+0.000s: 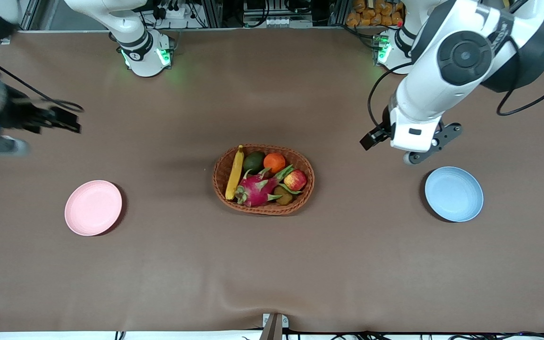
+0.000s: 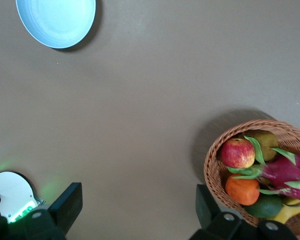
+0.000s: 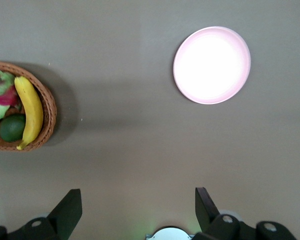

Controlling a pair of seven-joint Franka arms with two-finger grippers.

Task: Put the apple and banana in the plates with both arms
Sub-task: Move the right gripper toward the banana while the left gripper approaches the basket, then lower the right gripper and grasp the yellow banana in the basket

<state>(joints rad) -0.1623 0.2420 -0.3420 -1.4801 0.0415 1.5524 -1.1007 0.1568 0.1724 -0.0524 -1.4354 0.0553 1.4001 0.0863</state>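
The red apple (image 1: 295,180) (image 2: 237,153) and the yellow banana (image 1: 234,172) (image 3: 31,110) lie in a brown wicker basket (image 1: 262,208) at mid-table. The pale pink plate (image 1: 93,208) (image 3: 212,65) sits toward the right arm's end and holds nothing. The pale blue plate (image 1: 454,193) (image 2: 56,20) sits toward the left arm's end, also bare. My left gripper (image 2: 136,207) (image 1: 413,139) hangs open over bare table between basket and blue plate. My right gripper (image 3: 136,209) (image 1: 64,120) hangs open over bare table near the pink plate. Neither holds anything.
An orange (image 1: 274,162), a green fruit (image 1: 253,162), a magenta dragon fruit (image 1: 259,189) and a brown fruit (image 1: 283,195) share the basket. The arm bases (image 1: 147,54) (image 1: 390,49) stand along the table edge farthest from the front camera.
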